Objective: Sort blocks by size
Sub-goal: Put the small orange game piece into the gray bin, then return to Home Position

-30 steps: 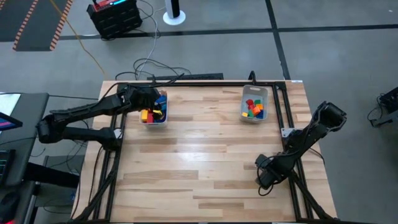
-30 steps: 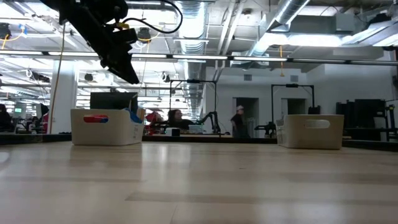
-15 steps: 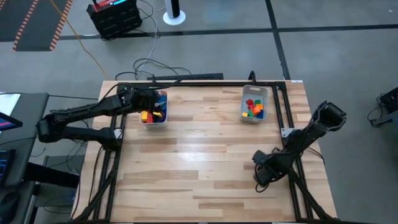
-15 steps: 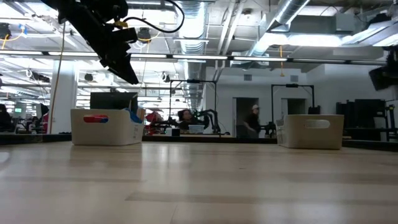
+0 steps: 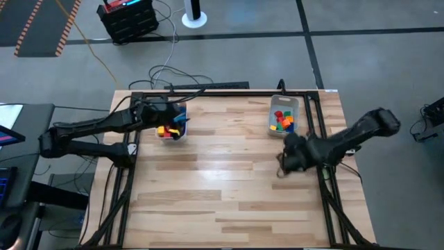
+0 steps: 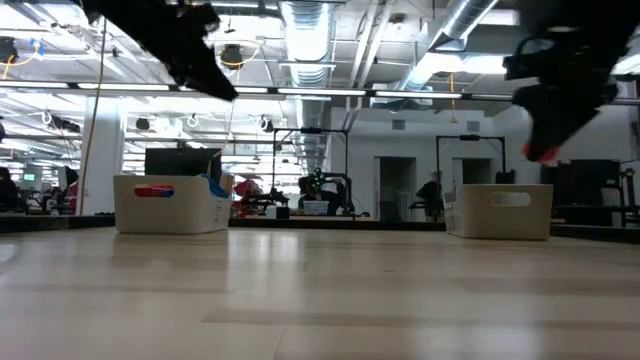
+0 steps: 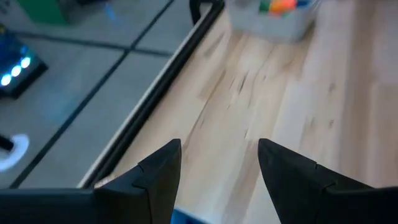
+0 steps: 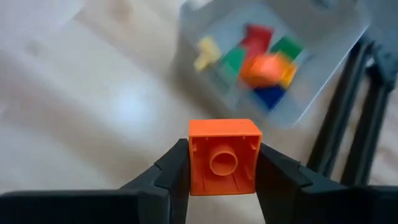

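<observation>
An orange cube-like block (image 8: 224, 157) sits between the fingers of my right gripper (image 5: 283, 161), in the air just short of the right clear bin (image 5: 284, 114). That bin holds several red, green, yellow, orange and blue blocks (image 8: 261, 59). In the low view the block (image 6: 543, 152) shows below the right gripper (image 6: 555, 110), well above the tabletop. My left gripper (image 7: 217, 149) hangs open over the left clear bin (image 5: 171, 125), which holds more blocks (image 5: 166, 130). Nothing is between its fingers. My right gripper pinches the orange block by two opposite side walls (image 8: 191, 158), one finger on each. The block's hollow underside faces the wrist camera. The block is lifted clear of the table and of the bin.
A black frame rail (image 5: 320, 139) runs along the table's right edge, close beside the right bin and the right arm. The wooden tabletop (image 5: 222, 180) lies bare between the two bins and toward the near edge. People move in the room behind the table (image 6: 430, 195).
My right gripper has risen from low by the table's near right part. It has swung toward the far edge, up to the right bin, and now shows in the low view carrying the orange block.
</observation>
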Robot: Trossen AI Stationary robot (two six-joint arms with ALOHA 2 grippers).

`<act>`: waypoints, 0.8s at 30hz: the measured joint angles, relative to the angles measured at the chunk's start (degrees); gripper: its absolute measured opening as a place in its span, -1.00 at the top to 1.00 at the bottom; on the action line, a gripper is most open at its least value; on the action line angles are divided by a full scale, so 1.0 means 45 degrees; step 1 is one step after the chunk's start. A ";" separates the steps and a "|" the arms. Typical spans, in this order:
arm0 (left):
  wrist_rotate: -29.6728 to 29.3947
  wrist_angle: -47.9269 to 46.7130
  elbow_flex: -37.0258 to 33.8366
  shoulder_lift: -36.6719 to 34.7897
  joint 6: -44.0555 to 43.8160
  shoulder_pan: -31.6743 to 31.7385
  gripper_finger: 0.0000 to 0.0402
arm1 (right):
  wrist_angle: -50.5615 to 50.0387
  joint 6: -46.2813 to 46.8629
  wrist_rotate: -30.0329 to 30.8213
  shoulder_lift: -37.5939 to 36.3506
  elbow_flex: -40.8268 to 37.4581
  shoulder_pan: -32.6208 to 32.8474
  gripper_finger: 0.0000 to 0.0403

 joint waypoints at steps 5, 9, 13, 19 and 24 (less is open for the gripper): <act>0.0002 0.0024 0.0010 -0.1149 -0.0661 -0.0669 -0.04 | 0.1793 -0.4414 0.0337 -0.1242 0.0000 -0.3824 0.15; 0.0000 -0.0117 -0.0281 -0.2034 -0.1113 -0.1366 -0.04 | 0.3866 -0.8005 -0.0672 -0.1673 -0.0151 -0.6682 0.10; -0.0040 0.1034 -0.1796 -0.3106 -0.1622 -0.2287 -0.04 | 0.5498 -1.0572 -0.2944 -0.1993 -0.0525 -0.9085 -0.09; -0.1291 0.1538 -0.3875 -0.5074 -0.2717 -0.3982 -0.04 | 0.5501 -1.1750 -0.3313 -0.3517 -0.0534 -1.0076 -0.33; -0.3021 0.1102 -0.4774 -0.6995 -0.3185 -0.5833 -0.04 | 0.6395 -1.1775 -0.3249 -0.6620 -0.1041 -0.9116 -0.34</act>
